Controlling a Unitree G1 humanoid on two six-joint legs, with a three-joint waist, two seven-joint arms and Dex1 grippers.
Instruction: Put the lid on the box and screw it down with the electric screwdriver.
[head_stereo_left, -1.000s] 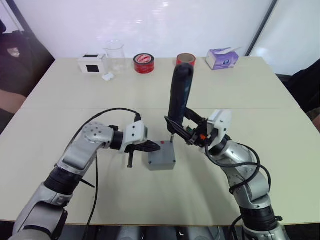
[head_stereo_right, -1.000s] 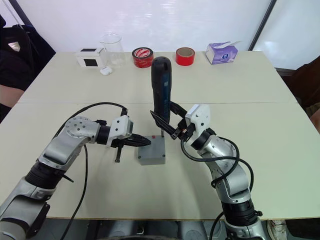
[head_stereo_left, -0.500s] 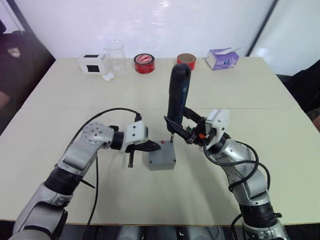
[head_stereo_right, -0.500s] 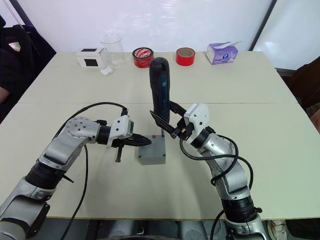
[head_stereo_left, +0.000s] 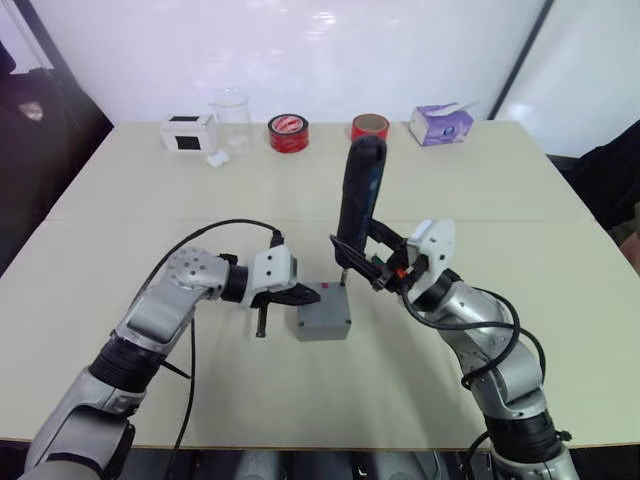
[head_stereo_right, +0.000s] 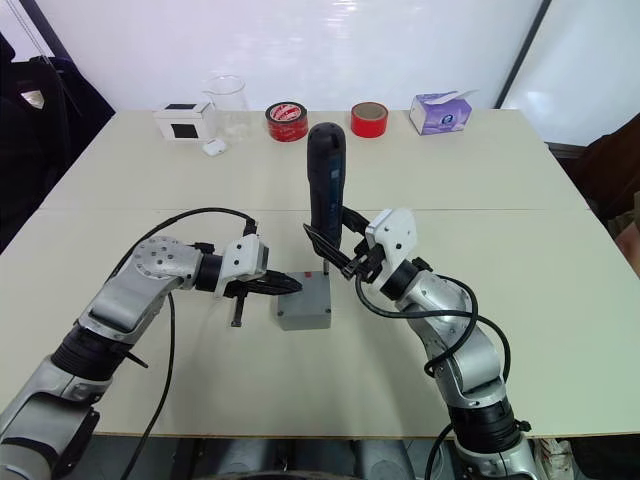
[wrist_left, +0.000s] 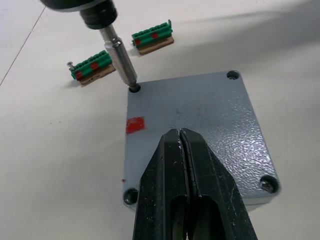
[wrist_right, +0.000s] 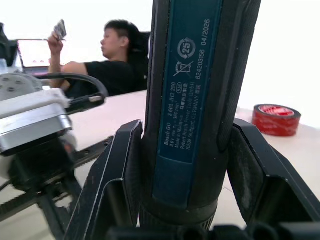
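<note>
from the head, the box (head_stereo_left: 323, 315) sits mid-table (head_stereo_left: 500, 200) with the lid (wrist_left: 200, 120) already seated on top. the right gripper (head_stereo_left: 362, 262) clamps the electric screwdriver (head_stereo_left: 357, 195) upright, its bit down at the lid's far corner nearest the red mark. the left gripper (head_stereo_left: 305, 295) reaches in from the robot's left, fingers pinched together, tips over the lid. along the far edge stand a white box (head_stereo_left: 187, 133), a glass beaker (head_stereo_left: 231, 112), two tape rolls (head_stereo_left: 288, 131) and a tissue pack (head_stereo_left: 439, 124).

left wrist view: the closed fingers (wrist_left: 172, 185) lie over the lid; the bit (wrist_left: 120, 60) sits in a corner hole, two green terminal blocks (wrist_left: 152, 41) beyond.

right wrist view: both fingers (wrist_right: 115, 175) squeeze the screwdriver's labelled barrel; a seated person (wrist_right: 107, 60) is behind.
</note>
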